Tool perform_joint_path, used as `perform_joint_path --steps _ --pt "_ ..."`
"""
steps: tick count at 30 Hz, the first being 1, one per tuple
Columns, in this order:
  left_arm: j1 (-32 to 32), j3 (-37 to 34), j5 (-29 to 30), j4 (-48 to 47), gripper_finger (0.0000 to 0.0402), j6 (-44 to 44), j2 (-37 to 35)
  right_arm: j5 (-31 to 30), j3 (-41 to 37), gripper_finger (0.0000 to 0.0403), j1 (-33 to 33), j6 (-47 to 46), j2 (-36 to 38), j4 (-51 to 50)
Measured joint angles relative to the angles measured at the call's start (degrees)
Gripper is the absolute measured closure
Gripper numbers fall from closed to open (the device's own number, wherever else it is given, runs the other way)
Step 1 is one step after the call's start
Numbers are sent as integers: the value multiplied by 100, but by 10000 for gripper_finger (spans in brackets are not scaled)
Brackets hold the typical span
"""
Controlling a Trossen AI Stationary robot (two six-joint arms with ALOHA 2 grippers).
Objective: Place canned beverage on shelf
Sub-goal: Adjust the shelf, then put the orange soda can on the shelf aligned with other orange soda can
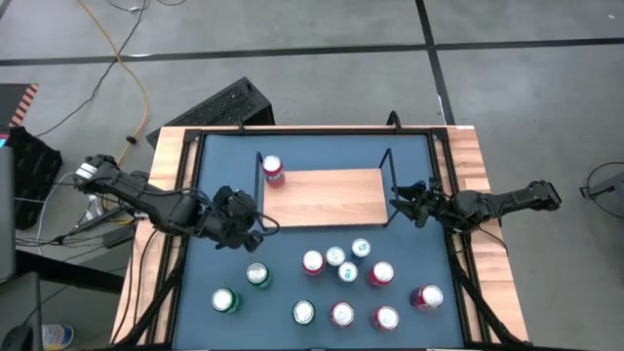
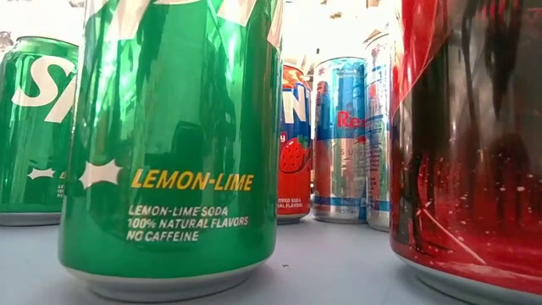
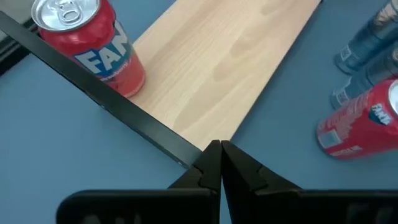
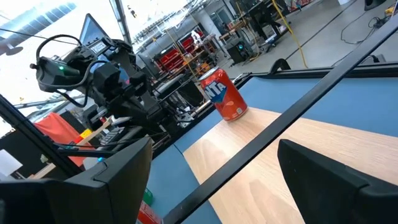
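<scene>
Shelf [image 1: 336, 195], one red can [image 1: 272, 170] aboard; left gripper [image 3: 220, 163] fingers pressed together, right gripper [image 1: 402, 198] fingers spread: next can best grasped upright, set beside it.

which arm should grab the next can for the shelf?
Probably left. The left gripper, shut and empty, sits near the green can. The right gripper, open, is at the shelf end frame, across from where one red can stands.

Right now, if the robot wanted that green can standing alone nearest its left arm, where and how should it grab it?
Probably around the middle of its round side wall. The green can stands upright with open tabletop on the side facing the left end effector, so coming level from there looks easiest. Its fingers are shut and must open first. The right end effector waits by the shelf.
</scene>
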State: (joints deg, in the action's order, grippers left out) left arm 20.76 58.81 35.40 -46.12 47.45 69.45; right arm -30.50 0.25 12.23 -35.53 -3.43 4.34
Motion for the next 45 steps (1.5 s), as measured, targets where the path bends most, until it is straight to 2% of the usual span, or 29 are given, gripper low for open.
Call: perform_joint_path --steps 7,12,16,19,22,28,35,40,45 --pt "-69 6 -293 375 401 2 0 2 2 55 0 0 -1 0" --pt "124 472 -622 412 401 -38 -24 4 0 55 -2 0 1 0" --pt "185 861 -578 742 400 -676 -11 4 1 55 0 0 -1 0" --pt "163 909 -658 1462 388 -1676 -7 4 1 55 -1 0 0 0" --pt "39 909 -808 1888 363 -2100 -2 4 0 55 -2 -45 1 0" --pt "-239 914 -1699 2054 287 -2149 122 11 1 55 -2 -101 -1 0" --pt "-238 914 -2279 2444 203 -2451 756 35 0 55 0 -107 -1 -2" --pt "-239 921 -2362 2680 168 -2450 1256 37 1 55 0 -103 -1 -4" --pt "-239 1202 -2620 2673 155 -2575 1817 39 0 55 0 2 -1 -2"
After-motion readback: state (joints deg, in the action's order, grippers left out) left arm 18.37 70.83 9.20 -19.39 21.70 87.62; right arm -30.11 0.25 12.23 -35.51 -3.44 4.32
